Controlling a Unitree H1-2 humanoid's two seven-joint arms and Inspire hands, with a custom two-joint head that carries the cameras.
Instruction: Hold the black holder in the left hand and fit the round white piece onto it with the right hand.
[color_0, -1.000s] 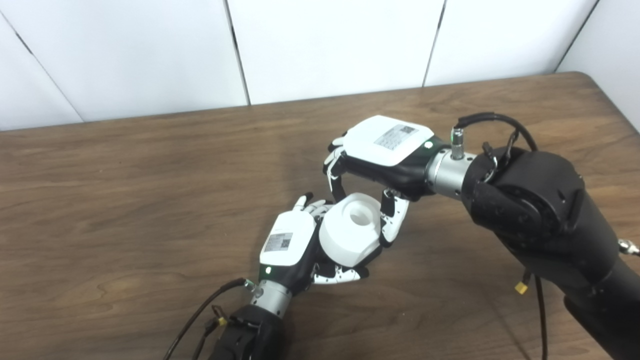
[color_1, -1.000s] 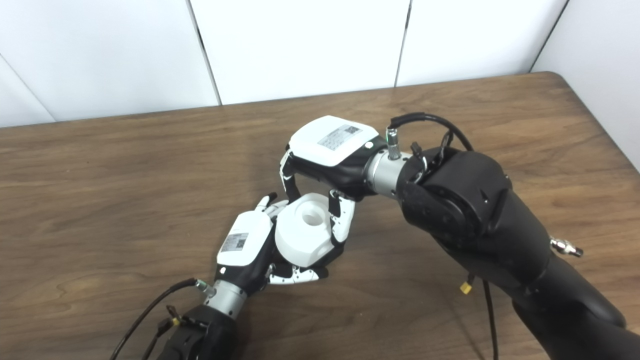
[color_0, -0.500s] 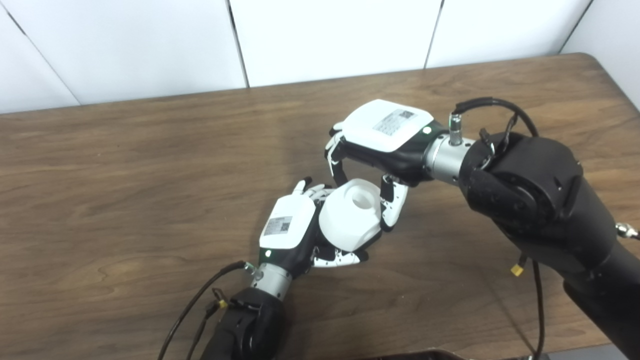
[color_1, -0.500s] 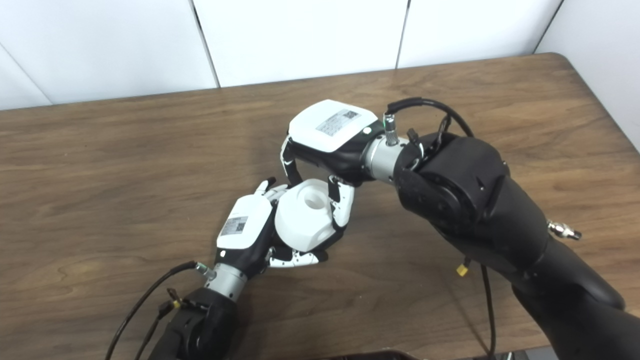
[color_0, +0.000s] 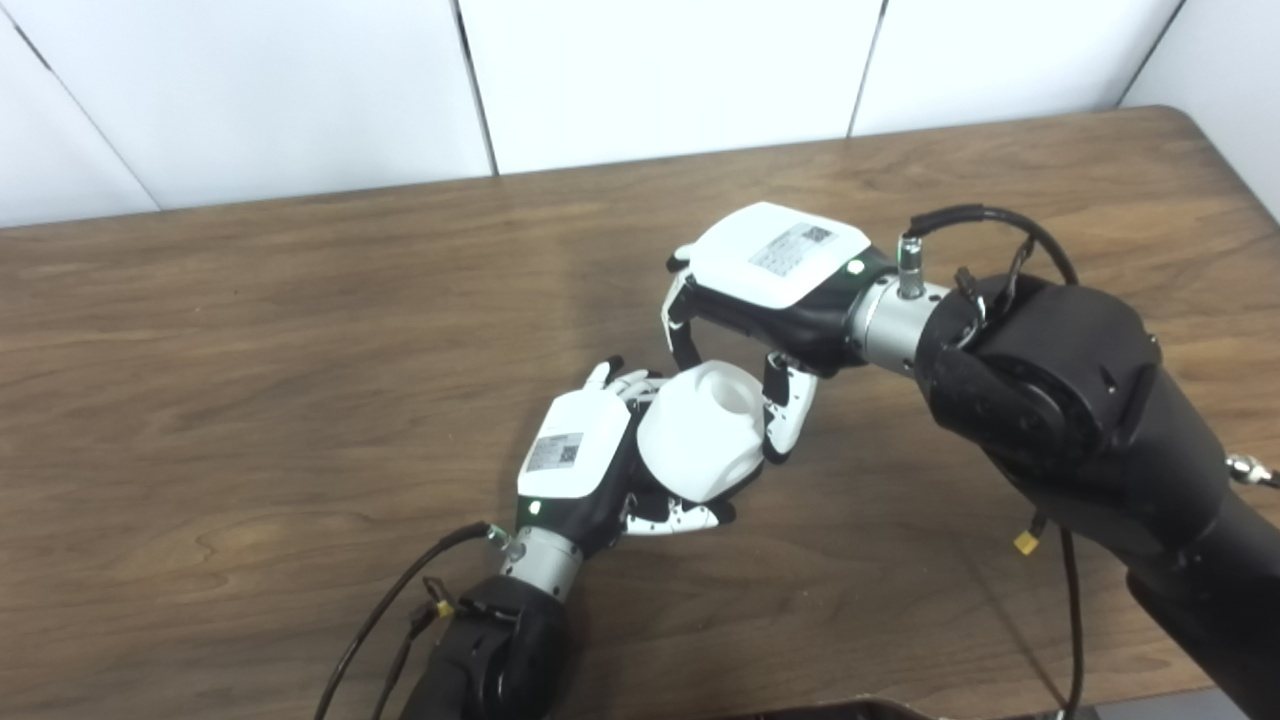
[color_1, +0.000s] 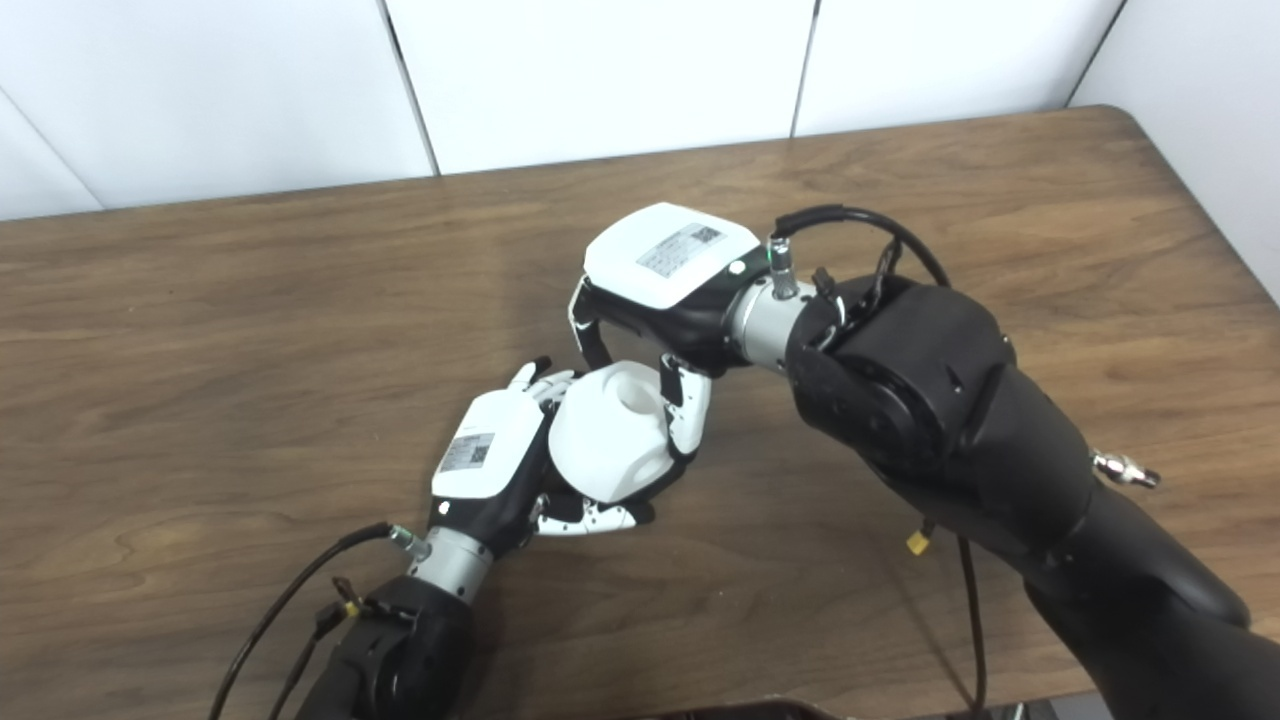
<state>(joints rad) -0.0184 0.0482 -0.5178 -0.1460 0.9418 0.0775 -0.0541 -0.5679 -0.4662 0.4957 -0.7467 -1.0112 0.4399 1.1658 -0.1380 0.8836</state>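
The round white piece (color_0: 700, 432), with a hole in its top face, sits low in the middle of the left eye view. My left hand (color_0: 575, 462) cups it from the left and below, its thumb (color_0: 675, 518) curled under. The black holder (color_0: 746, 478) is almost hidden under the piece; only a dark edge shows at the lower right. My right hand (color_0: 770, 275) reaches in from the right and arches over the piece. Its fingers (color_0: 683, 335) stand behind the piece and its thumb (color_0: 787, 415) rests against the right side, closed around it.
The brown wooden table (color_0: 250, 350) runs back to white wall panels, and its far right corner (color_0: 1190, 112) is rounded. A black cable (color_0: 395, 625) loops off my left forearm. My bulky right forearm (color_0: 1060, 400) covers the table's right side.
The camera tilted between the oldest frames and now. My right hand has edged slightly right, with its fingers nearer the piece's top. The left hand and white piece have hardly moved.
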